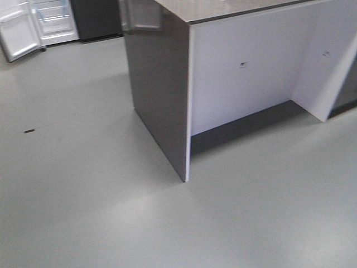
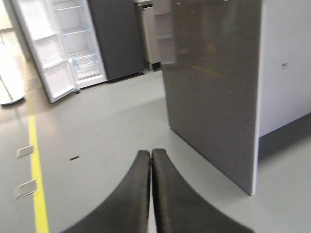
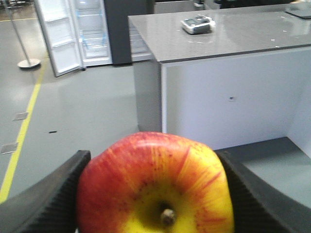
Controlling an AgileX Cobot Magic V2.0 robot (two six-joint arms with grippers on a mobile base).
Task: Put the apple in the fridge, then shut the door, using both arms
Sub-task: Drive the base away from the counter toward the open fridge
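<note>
A red apple (image 3: 155, 184) with a yellow patch round its stem fills the lower right wrist view. My right gripper (image 3: 153, 156) is shut on it, one black ribbed finger on each side. My left gripper (image 2: 151, 153) is shut with nothing in it, its black fingertips pressed together above the grey floor. The fridge (image 2: 80, 46) stands far off at the back left, its white interior and shelves showing. Its door (image 2: 48, 58) is swung wide open to the left. The front view has the fridge (image 1: 56, 19) and door (image 1: 19, 33) in the top left corner.
A counter island with a dark grey end panel (image 1: 159, 95) and white panels (image 1: 245, 72) stands close on the right. A small device (image 3: 197, 24) lies on its top. A yellow floor line (image 2: 38, 184) and a post's round base (image 3: 26, 62) are on the left.
</note>
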